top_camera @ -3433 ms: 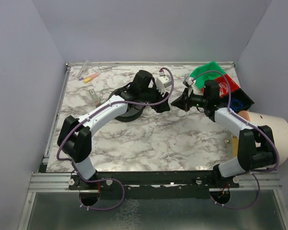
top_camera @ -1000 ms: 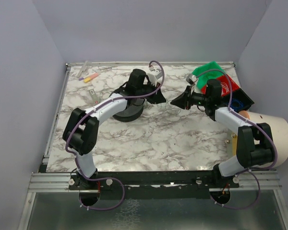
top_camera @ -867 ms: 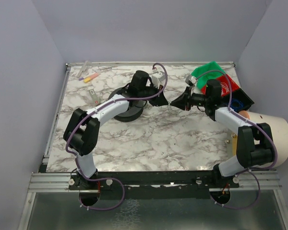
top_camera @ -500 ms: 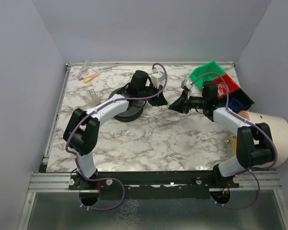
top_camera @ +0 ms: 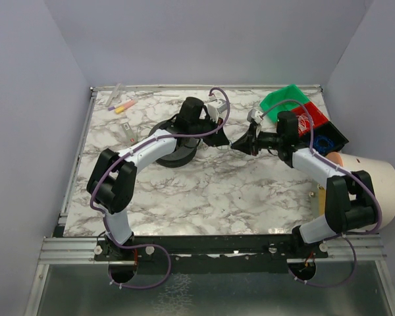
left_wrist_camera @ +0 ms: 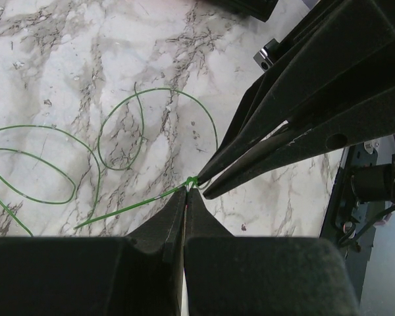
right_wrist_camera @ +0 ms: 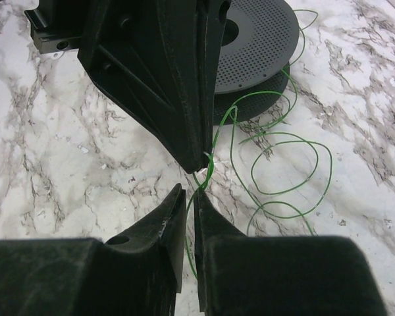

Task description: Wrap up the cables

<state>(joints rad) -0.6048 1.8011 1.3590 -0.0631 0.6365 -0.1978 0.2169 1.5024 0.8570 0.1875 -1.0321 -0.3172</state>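
The cables are one hair-thin green wire (left_wrist_camera: 118,211) lying in loose loops (right_wrist_camera: 276,134) on the marble table, beside a black round spool (right_wrist_camera: 257,39). My left gripper (left_wrist_camera: 185,192) is shut, pinching a small knot of the wire at its very tips. My right gripper (right_wrist_camera: 189,191) meets it tip to tip; its jaws stand a narrow slit apart with the wire running down through the slit. In the top view the left gripper (top_camera: 225,141) and the right gripper (top_camera: 234,145) touch noses at mid-table, right of the spool (top_camera: 174,153); the wire is too thin to see there.
Green bin (top_camera: 284,99), red bin (top_camera: 313,117) and a dark tray with blue items (top_camera: 329,139) sit at the back right. A white drum (top_camera: 375,187) stands at the right edge. Markers (top_camera: 123,105) and a small card (top_camera: 128,131) lie at the back left.
The right gripper barely moved, its tips staying close to the left gripper's tips. The left gripper shifted slightly right and has closed on the wire.
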